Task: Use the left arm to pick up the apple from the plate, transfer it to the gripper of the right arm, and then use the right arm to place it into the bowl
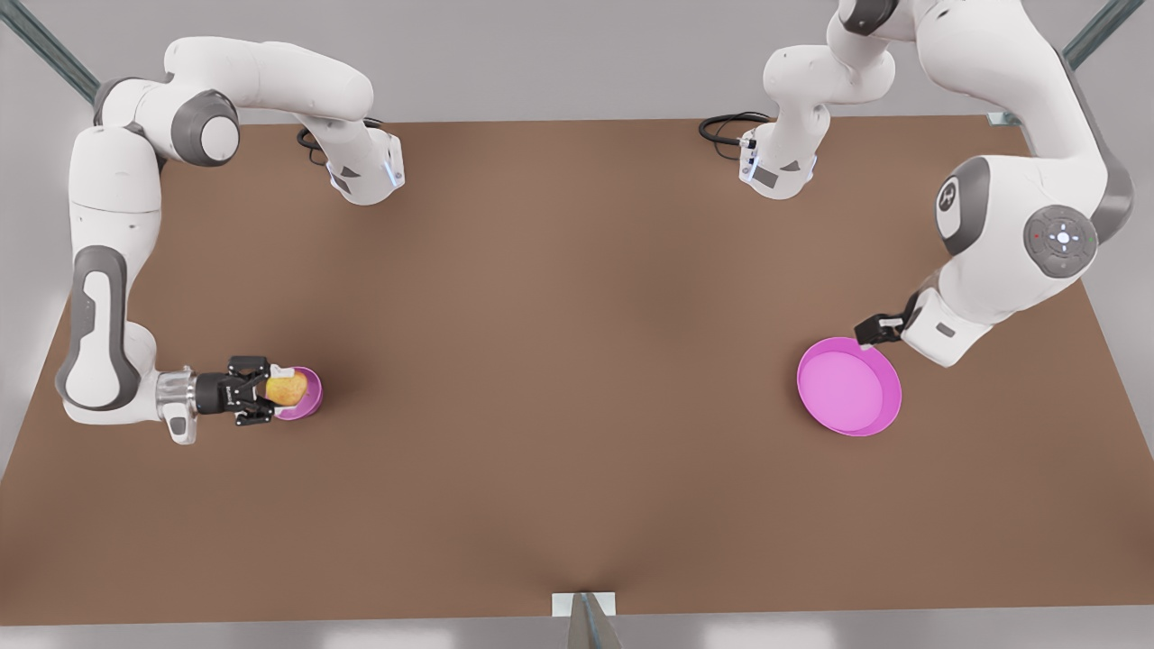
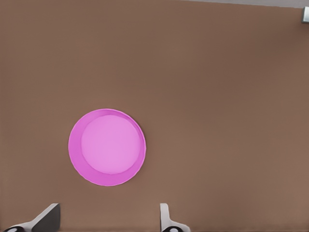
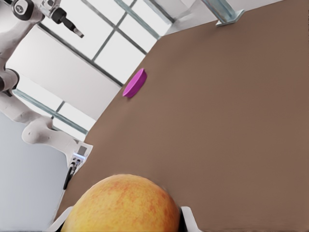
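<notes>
Right gripper (image 1: pixel 270 389): mine, at the front view's left, held level; my fingers are clenched on the apple (image 1: pixel 286 388), which I also see bulging between my pads in the right wrist view (image 3: pixel 123 205).
Apple: in my grasp, over the bowl (image 1: pixel 302 393); from the front view it overlaps the bowl's rim, and I cannot tell how high above it I am holding it.
Bowl: on the table (image 1: pixel 559 379) at the front view's left, with nothing resting in it that I can see.
Left gripper (image 2: pixel 107 220): at the front view's right, above the plate (image 1: pixel 848 386), fingers spread apart and carrying nothing; this arm waits.
Plate: bare, seen from straight above in the left wrist view (image 2: pixel 106 147); well apart from the bowl.
Done, as I judge: the pick from the plate and the handover, since the apple sits in my right fingers and the plate is bare.
Left: let go so the apple drops into the bowl, perhaps after lowering a little, then pull clear.
</notes>
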You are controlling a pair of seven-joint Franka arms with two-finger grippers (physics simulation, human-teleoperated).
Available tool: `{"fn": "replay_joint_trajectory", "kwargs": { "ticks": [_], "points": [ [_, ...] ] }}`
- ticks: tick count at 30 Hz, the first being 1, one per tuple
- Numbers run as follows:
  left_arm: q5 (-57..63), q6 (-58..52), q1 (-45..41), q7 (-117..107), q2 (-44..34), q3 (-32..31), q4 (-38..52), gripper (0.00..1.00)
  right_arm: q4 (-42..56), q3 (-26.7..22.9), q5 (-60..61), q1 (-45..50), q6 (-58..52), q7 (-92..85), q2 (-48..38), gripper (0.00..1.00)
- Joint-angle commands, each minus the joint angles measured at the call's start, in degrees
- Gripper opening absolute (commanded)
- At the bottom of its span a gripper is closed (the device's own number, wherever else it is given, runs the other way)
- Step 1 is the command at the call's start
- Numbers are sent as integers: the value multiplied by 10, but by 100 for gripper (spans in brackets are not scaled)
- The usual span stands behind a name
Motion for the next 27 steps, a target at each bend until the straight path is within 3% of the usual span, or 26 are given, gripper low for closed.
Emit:
{"fn": "replay_joint_trajectory", "kwargs": {
  "ticks": [1, 12, 15, 17, 23, 26, 27],
  "points": [
    [-1, -3, 5, 97, 1, 0, 0, 100, 1, 0, -36, 0, 20, -38, 0, 82],
    [-2, -3, 7, 97, 3, 0, 0, 100, 3, -2, -52, -1, 96, -62, 14, 83],
    [-2, -4, 7, 96, 3, 0, 0, 100, 3, -2, -60, -1, 115, -64, 13, 85],
    [-2, -4, 7, 96, 3, 0, 1, 100, 3, -2, -68, 0, 117, -64, 13, 96],
    [-6, -4, 7, 96, 3, 0, 1, 100, 6, -2, -69, 3, 115, -48, 6, 97],
    [-4, -3, 7, 98, 3, 0, 2, 100, 153, 56, -207, 14, 93, 184, -25, 96],
    [-4, -3, 7, 98, 3, 0, 2, 100, 198, 129, -323, 17, 90, 311, -69, 97]
  ]
}}
